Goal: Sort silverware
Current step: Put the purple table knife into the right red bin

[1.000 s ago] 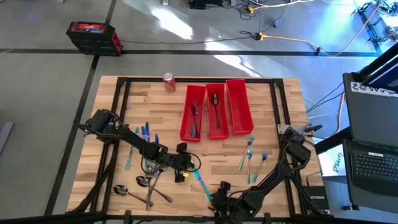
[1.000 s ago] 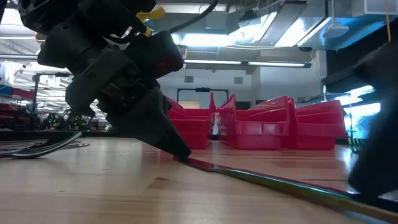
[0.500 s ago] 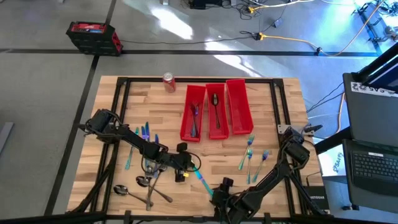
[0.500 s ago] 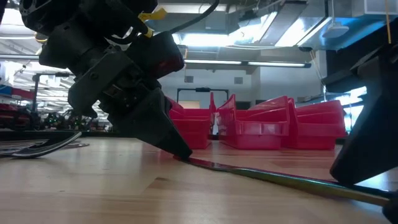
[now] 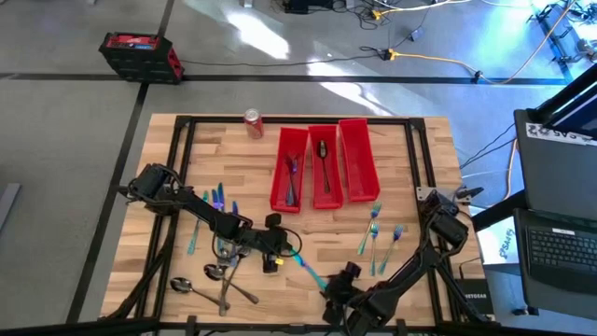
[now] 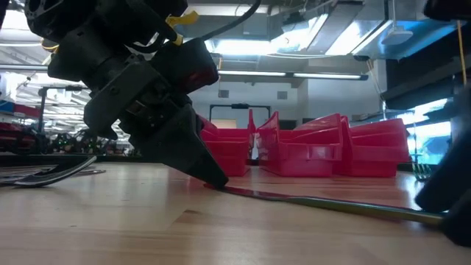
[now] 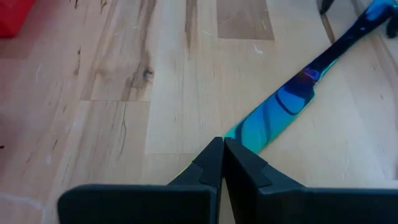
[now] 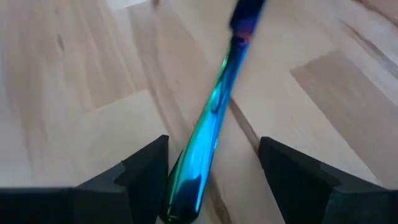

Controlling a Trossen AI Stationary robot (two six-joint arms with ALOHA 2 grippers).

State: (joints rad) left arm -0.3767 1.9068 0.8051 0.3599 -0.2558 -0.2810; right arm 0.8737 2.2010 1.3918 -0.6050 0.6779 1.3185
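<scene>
An iridescent teal-blue knife point(image 5: 306, 266) lies slantwise on the wooden table near its front edge. My left gripper point(image 5: 283, 250) is shut, with its fingertips down on the knife's blade tip. My right gripper point(image 8: 212, 142) is open at the knife's other end. Its two fingers stand on either side of the handle point(image 8: 193, 180), and I cannot tell whether they touch it. More silverware lies loose on the table: forks point(image 5: 378, 233) at the right, spoons point(image 5: 215, 275) at the near left, and blue pieces point(image 5: 216, 198) farther left. My left gripper presses its shut fingertips point(image 7: 214, 163) down on the knife's blade tip point(image 7: 245, 134). They come slanting down from the table's left. The knife point(image 6: 331, 205) runs away from the fingertips point(image 6: 212, 177) toward the right, low over the wood.
Three long red bins point(image 5: 359, 163) stand side by side at the far middle, two of them with silverware inside. A red soda can point(image 5: 253, 122) stands at the far left. Black rails point(image 5: 182, 140) frame the tabletop.
My right gripper has rolled and shifted a little toward the table's far right, staying open. The knife's handle end has swung slightly the same way. Its blade tip has stayed under my left fingertips.
</scene>
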